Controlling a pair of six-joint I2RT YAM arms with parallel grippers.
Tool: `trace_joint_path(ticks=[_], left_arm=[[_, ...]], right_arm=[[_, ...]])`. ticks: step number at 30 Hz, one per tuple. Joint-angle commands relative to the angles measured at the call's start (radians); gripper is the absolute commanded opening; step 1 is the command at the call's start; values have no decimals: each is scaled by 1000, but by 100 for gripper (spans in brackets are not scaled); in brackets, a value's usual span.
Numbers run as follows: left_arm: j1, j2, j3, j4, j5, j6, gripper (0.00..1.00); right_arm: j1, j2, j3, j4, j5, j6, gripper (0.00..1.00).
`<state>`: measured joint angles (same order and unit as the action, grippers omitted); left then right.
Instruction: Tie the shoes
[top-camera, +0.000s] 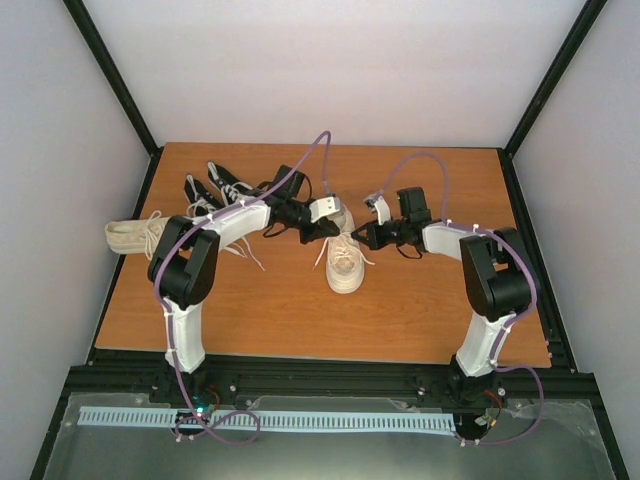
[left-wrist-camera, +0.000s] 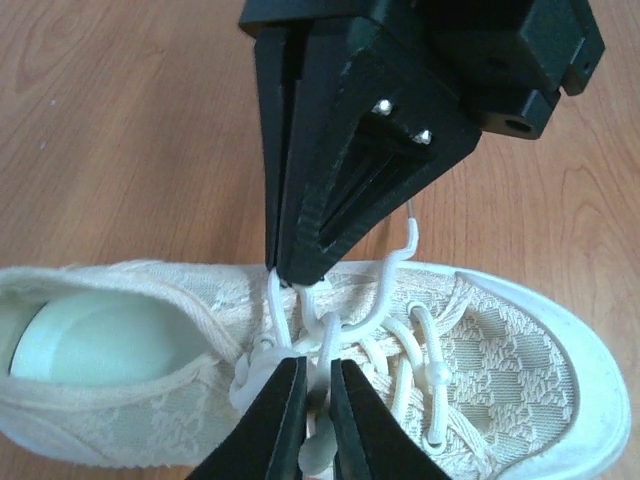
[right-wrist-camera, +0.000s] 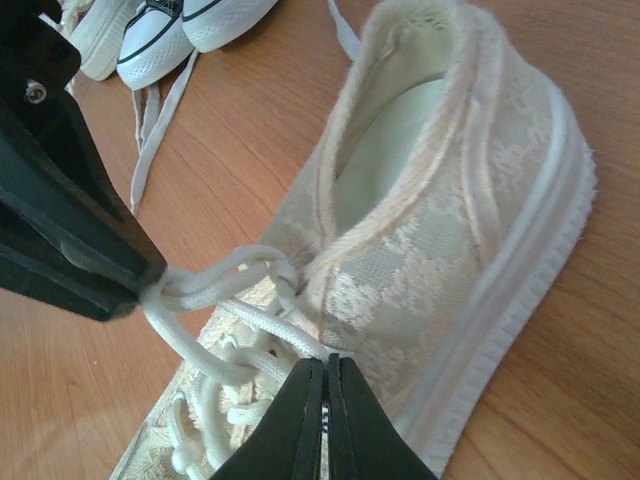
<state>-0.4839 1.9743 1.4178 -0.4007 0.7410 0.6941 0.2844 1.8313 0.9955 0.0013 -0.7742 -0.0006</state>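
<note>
We find one cream shoe (top-camera: 346, 262) lying mid-counter (top-camera: 300, 320), betw. the two arms. L gripper (left-wrist-camera: 318, 395) is all but closed, pinching the lace (left-wrist-camera: 395, 262) over the tongue. R gripper (right-wrist-camera: 325, 392) is fully closed, nipping the same lace from the opp. side. Second cream shoe (top-camera: 132, 236) and two black shoes (top-camera: 215, 188) sit at the counter's left-rear.

Wooden table (top-camera: 420, 320), evenly lit — plain white walls (top-camera: 330, 70), black corner posts (top-camera: 110, 70).
</note>
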Motion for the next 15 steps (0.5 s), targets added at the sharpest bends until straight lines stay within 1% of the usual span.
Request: trace_joint_path(ticks=[1, 5, 9, 12, 14, 15], left_arm=[[27, 0, 3, -24, 15, -51, 13], [27, -5, -6, -41, 4, 89, 18], [25, -14, -6, 1, -49, 87, 19], [24, -16, -7, 11, -50, 74, 20], [19, -21, -7, 4, -32, 86, 27], [11, -28, -11, -18, -21, 131, 30]], right_arm=[[-25, -15, -10, 21, 29, 11, 3], [-25, -6, -4, 22, 14, 9, 3], [-26, 1, 0, 22, 2, 7, 3], [-27, 7, 4, 23, -5, 9, 3], [-26, 9, 8, 20, -7, 8, 3], [-26, 10, 10, 19, -8, 8, 3]])
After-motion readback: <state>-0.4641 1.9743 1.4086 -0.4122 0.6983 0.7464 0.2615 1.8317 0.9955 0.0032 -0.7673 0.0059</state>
